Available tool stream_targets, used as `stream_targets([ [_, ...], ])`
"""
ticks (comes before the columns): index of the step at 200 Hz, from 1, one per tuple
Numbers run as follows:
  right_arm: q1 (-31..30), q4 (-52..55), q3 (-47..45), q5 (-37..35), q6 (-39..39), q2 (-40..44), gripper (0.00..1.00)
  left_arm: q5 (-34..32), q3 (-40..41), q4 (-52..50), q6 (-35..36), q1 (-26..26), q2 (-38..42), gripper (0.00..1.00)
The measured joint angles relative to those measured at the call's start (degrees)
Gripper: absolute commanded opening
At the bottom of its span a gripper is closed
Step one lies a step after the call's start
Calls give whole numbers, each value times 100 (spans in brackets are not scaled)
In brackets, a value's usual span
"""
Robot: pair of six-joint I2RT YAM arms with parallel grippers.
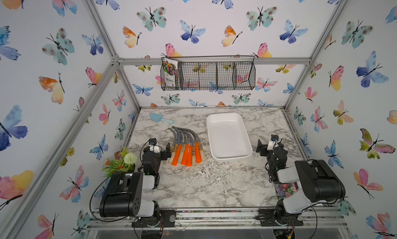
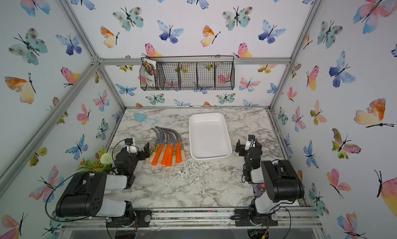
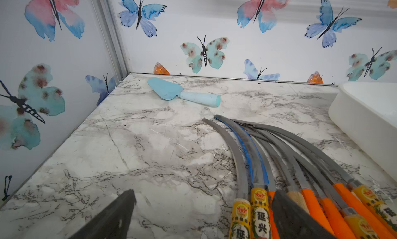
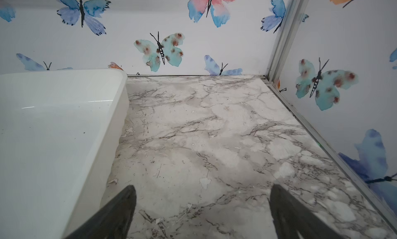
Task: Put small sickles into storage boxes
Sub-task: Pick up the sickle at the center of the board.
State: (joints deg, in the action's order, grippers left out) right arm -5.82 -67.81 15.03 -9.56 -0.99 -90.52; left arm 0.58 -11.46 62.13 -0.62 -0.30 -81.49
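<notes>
Closest to me, two arms reach in from the near edge of the marble table (image 1: 214, 184). The left gripper (image 3: 204, 192) has its jaws spread wide with nothing between them; it sits low, just beside the handle ends of the small sickles (image 1: 185, 147). The right gripper (image 4: 202, 186) is just as wide apart and also holds nothing, over bare table just to the right of the tray. One artificial plant (image 1: 122, 162) stands by the left arm.

The sickles lie on the table in one tight fan, handles toward me and curved grey blades sweeping away to the left. I count about nine, though they overlap too much to be sure; four handles are bright orange, the others pale wood with labels. Just to their right sits one white tray (image 1: 229, 159), apart from them.

Further back lies one light blue trowel (image 1: 160, 118). On the back wall hangs one black wire basket (image 1: 208, 75) with one flowered packet (image 1: 170, 73) in its left end.
</notes>
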Motion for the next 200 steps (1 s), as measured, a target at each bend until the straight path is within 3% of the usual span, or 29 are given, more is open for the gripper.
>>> stream_targets([
  [163, 0, -205, -26, 22, 2, -37, 98, -201, 0, -4, 31, -70, 0, 98],
  [200, 0, 232, 52, 20, 15, 142, 98, -317, -50, -238, 31, -136, 76, 98],
])
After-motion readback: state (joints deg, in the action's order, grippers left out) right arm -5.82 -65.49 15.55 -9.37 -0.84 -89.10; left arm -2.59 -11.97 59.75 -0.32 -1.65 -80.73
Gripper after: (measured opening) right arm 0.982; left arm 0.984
